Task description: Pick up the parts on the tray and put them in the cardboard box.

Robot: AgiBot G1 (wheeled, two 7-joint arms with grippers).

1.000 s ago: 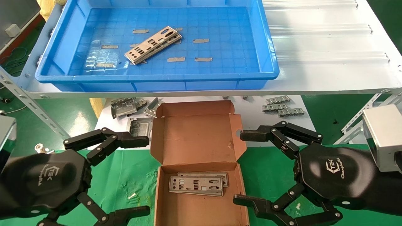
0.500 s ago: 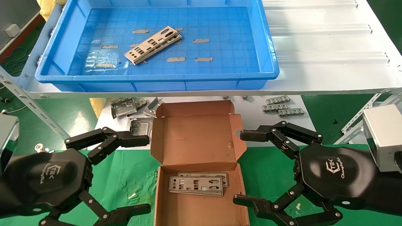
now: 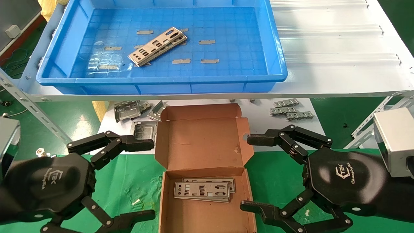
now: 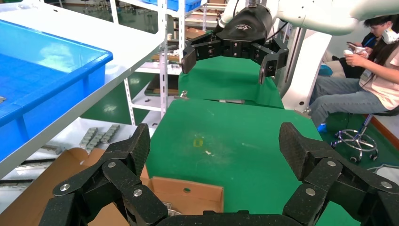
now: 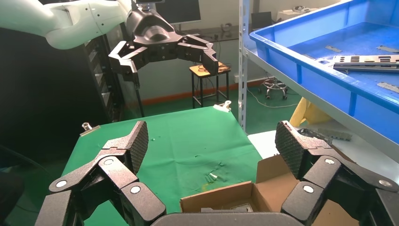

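Parts [image 3: 157, 46], thin punched metal plates, lie stacked aslant on the blue tray's [image 3: 278, 61] gridded floor; two more rest flat in the corrugated cardboard box [image 3: 202, 144] nearer me. Nothing has shifted except my left gripper [image 3: 142, 179], edged slightly rightward. It and my right gripper [image 3: 250, 173] flank the box, both spread wide and empty.

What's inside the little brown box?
Inside the small brown cardboard box lie two thin silver-grey metal plates with punched holes, stacked with the top one shifted. The lower plate is mostly covered, and the box's near end is out of view.
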